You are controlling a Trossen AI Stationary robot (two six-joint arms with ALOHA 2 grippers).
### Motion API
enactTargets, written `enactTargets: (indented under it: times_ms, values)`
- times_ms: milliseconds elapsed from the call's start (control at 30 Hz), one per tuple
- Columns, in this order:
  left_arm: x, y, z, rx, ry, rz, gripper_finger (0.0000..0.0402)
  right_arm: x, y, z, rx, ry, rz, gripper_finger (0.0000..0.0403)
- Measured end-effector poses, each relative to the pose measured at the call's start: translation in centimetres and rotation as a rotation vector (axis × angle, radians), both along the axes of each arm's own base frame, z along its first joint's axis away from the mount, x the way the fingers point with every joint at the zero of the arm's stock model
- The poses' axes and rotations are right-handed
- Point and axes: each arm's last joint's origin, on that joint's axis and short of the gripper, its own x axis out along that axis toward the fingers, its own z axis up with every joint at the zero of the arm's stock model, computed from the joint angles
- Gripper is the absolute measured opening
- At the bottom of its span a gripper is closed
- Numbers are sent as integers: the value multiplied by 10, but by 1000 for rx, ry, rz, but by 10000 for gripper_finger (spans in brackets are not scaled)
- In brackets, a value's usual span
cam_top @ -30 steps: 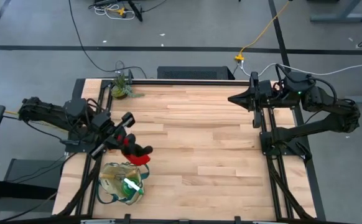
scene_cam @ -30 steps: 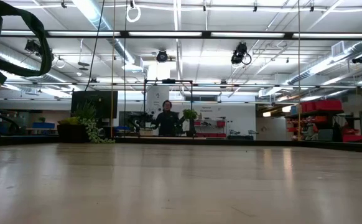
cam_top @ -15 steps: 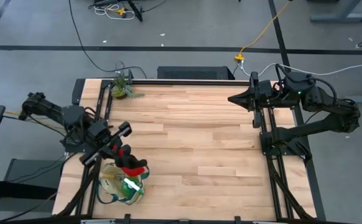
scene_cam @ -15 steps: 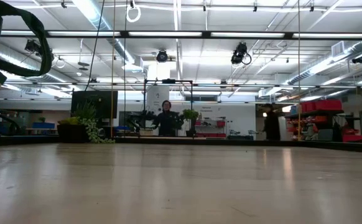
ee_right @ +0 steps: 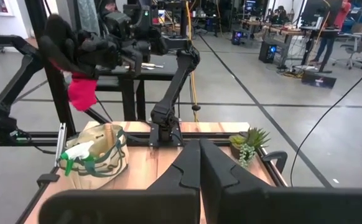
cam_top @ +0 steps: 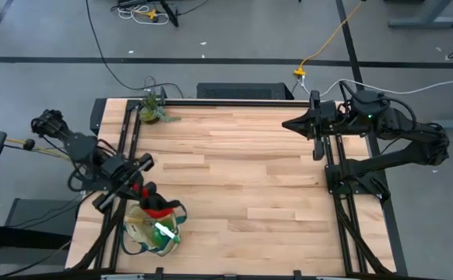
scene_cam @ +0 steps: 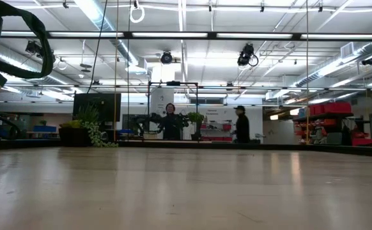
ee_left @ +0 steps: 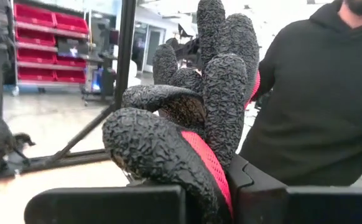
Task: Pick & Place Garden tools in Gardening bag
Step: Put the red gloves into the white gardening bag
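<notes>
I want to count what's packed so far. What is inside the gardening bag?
Inside the gardening bag a translucent green item with a white part and a wooden handle show. Anything deeper is covered. The glove bundle hangs above, held by the left gripper.

Wooden table, gardening bag, potted plant
</notes>
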Motion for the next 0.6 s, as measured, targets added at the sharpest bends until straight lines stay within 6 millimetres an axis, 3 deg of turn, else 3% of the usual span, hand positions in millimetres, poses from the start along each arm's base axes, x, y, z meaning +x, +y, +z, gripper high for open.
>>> enactTargets:
  times_ms: [600]
  values:
    - [-42,18,-6,10,81,-44,30,11,0,-4,-30,22,4,0]
